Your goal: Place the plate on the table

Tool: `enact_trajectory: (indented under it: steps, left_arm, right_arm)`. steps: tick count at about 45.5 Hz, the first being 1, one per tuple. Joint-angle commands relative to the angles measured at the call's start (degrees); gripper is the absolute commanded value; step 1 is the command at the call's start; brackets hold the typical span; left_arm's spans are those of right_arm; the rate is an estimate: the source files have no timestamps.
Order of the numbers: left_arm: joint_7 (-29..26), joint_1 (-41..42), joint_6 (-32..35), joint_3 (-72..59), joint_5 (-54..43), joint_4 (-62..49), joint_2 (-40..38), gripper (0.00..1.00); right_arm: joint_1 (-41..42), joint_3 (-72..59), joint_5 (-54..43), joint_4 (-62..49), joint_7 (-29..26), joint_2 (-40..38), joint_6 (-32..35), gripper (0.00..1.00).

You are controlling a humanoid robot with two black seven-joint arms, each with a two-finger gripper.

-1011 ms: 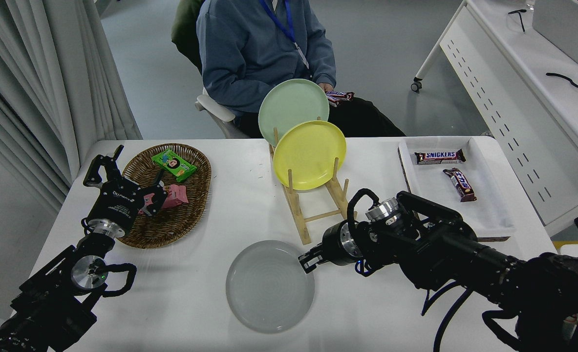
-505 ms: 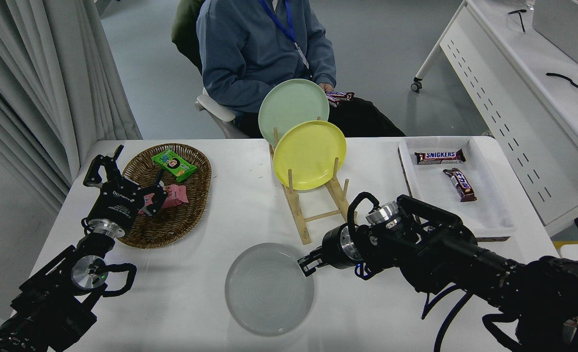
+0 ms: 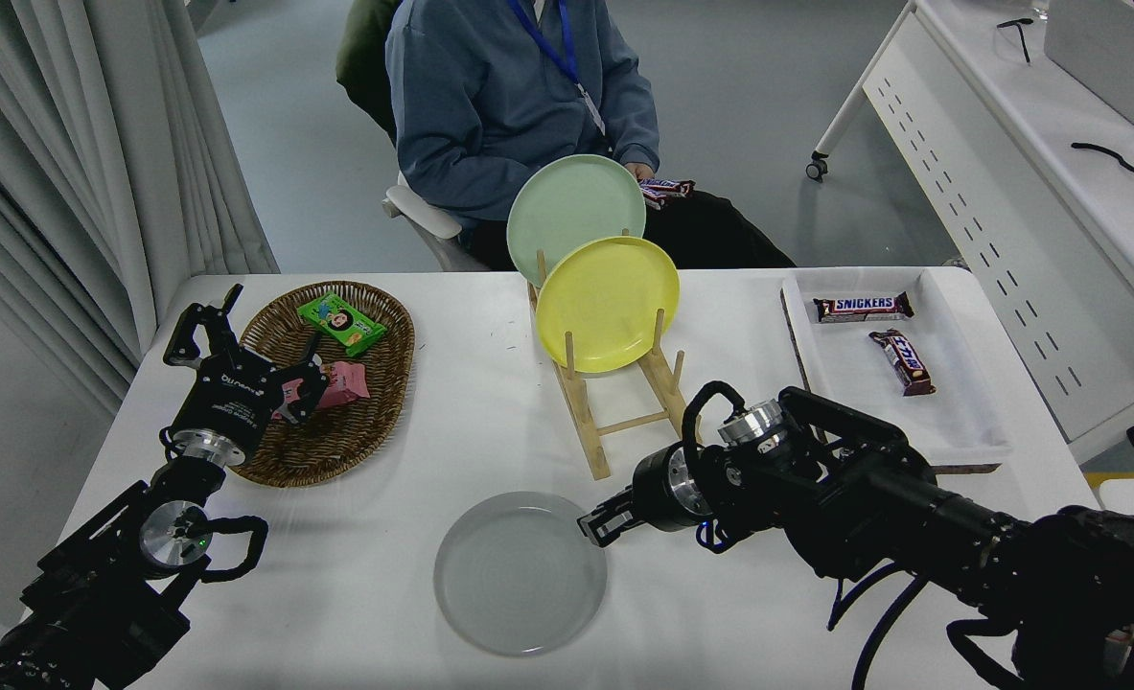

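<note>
White table with one grey plate, right gripper gripping its rim; two racked plates.

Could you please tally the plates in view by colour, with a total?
Grey plate, on the table: 1
Yellow plate, in the rack: 1
Pale green plate, in the rack: 1
Total: 3

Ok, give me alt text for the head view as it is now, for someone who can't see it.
A light-grey plate lies flat on the white table, with the right tool at its right rim. Behind stand a yellow plate and a pale green plate in a wooden rack; the left tool is parked over a wicker basket.
</note>
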Motion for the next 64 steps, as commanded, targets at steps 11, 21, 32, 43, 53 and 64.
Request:
enact_trajectory:
  steps: [11,21,32,43,53,64]
  left_arm:
    - [0.0,0.0,0.1,0.0,0.0,0.1,0.0,1.00]
    - [0.0,0.0,0.0,0.0,0.0,0.0,0.0,1.00]
    - [0.0,0.0,0.0,0.0,0.0,0.0,0.0,1.00]
    - [0.0,0.0,0.0,0.0,0.0,0.0,0.0,1.00]
    - [0.0,0.0,0.1,0.0,0.0,0.0,0.0,1.00]
    - [0.0,0.0,0.0,0.0,0.0,0.1,0.0,1.00]
  right_arm:
    - [1.8,-0.9,-11.7,9.1,0.1,0.0,23.1,1.00]
    - [1.4,1.0,-37.0,11.9,0.4,0.0,31.8,1.00]
    - [2.0,8.0,-65.0,11.2,1.5,-0.7,40.8,1.00]
    - [-0.9,25.8,-75.9,11.4,3.3,-5.5,45.3,1.00]
    - [-3.8,35.1,-76.2,10.3,3.6,-10.2,53.7,1.00]
    - [-11.0,43.9,-77.1,8.3,6.4,-14.2,56.6,1.00]
